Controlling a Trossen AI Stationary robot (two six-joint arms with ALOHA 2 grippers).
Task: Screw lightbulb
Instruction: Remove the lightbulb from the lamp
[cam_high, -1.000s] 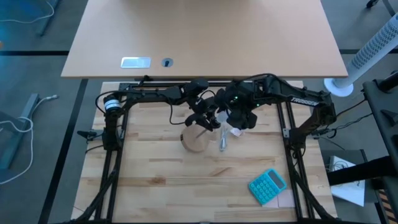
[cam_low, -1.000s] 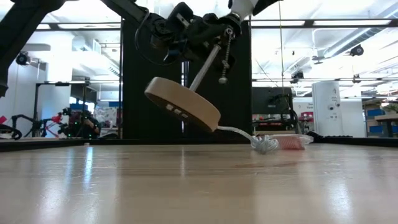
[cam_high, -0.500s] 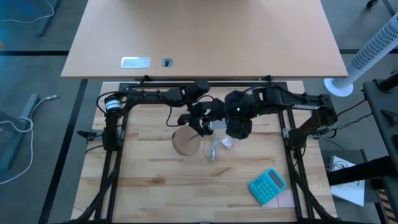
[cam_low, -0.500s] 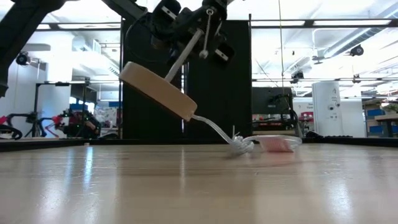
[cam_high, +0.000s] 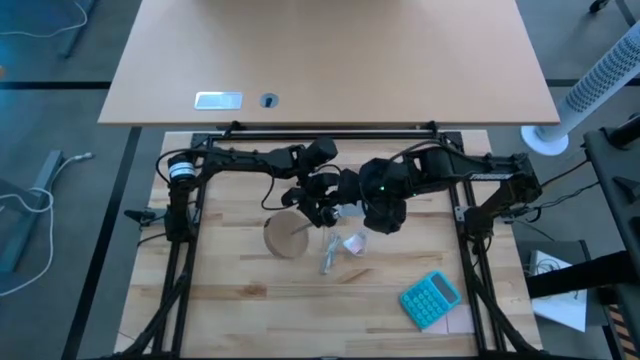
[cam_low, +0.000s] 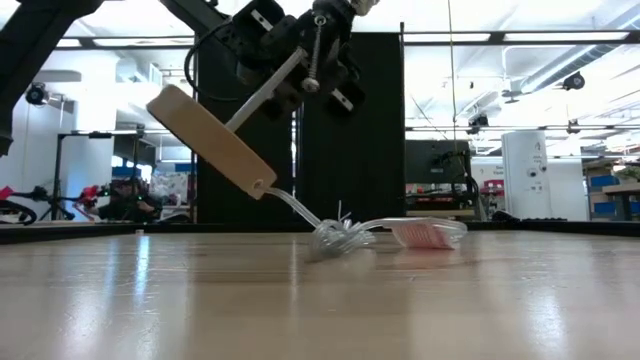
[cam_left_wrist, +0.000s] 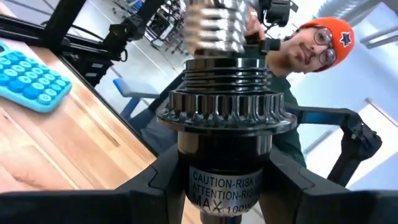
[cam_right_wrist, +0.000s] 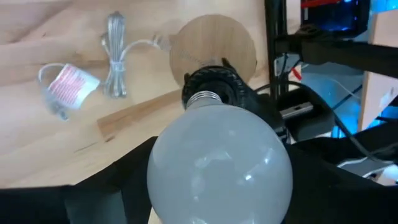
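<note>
Right claw (cam_right_wrist: 217, 186) clenched around the lightbulb (cam_right_wrist: 219, 163), screw neck lined up with the black socket (cam_right_wrist: 214, 87). Left claw (cam_left_wrist: 217, 193) gripping that socket (cam_left_wrist: 217, 124), wooden disc (cam_low: 205, 140) lifted and tilted above the surface (cam_low: 320, 300) to meet the bulb. Cord (cam_low: 335, 235) dragging below.

One lightbulb (cam_right_wrist: 219, 163); one wooden disc (cam_high: 286, 236); one calculator (cam_high: 431, 298)
</note>
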